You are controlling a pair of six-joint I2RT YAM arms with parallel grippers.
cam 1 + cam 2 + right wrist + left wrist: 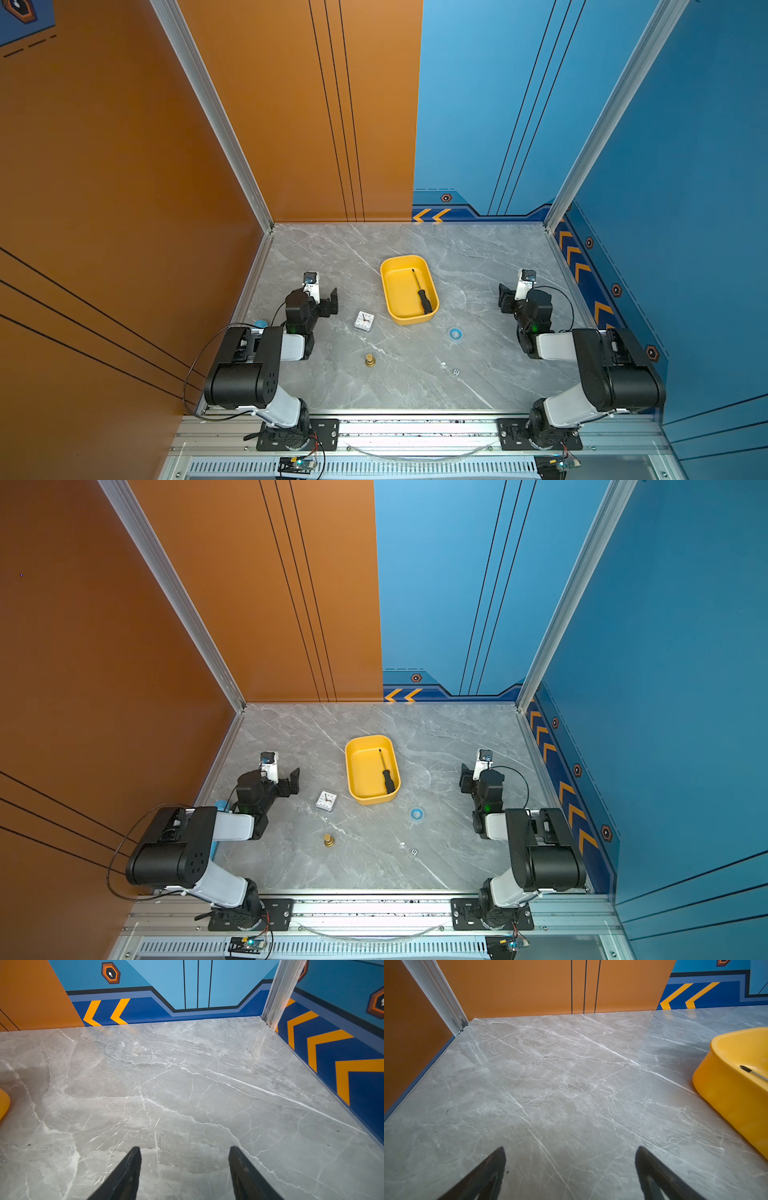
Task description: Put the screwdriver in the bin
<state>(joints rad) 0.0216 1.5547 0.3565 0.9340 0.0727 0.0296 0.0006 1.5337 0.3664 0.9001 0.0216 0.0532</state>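
Observation:
The screwdriver (420, 291) (386, 773) lies inside the yellow bin (411, 319) (374, 800) at mid-table, along the bin's right side, black handle toward the front and thin shaft toward the back. My left gripper (330, 302) (293, 781) hovers left of the bin, open and empty. My right gripper (504, 298) (465, 778) hangs well to the right of the bin, open and empty. The left wrist view shows my left gripper (570, 1149) over bare marble, the bin (726, 1095) and the screwdriver (752, 1073) tip. In the right wrist view my right gripper (185, 1148) is over bare marble, with a sliver of the bin (3, 1103) at the edge.
A small white clock (364, 321) lies left of the bin's front. A brass piece (370, 360) stands nearer the front. A blue ring (456, 333) and a small die (456, 372) lie to the front right. A light-blue cylinder (260, 323) peeks from under the left arm.

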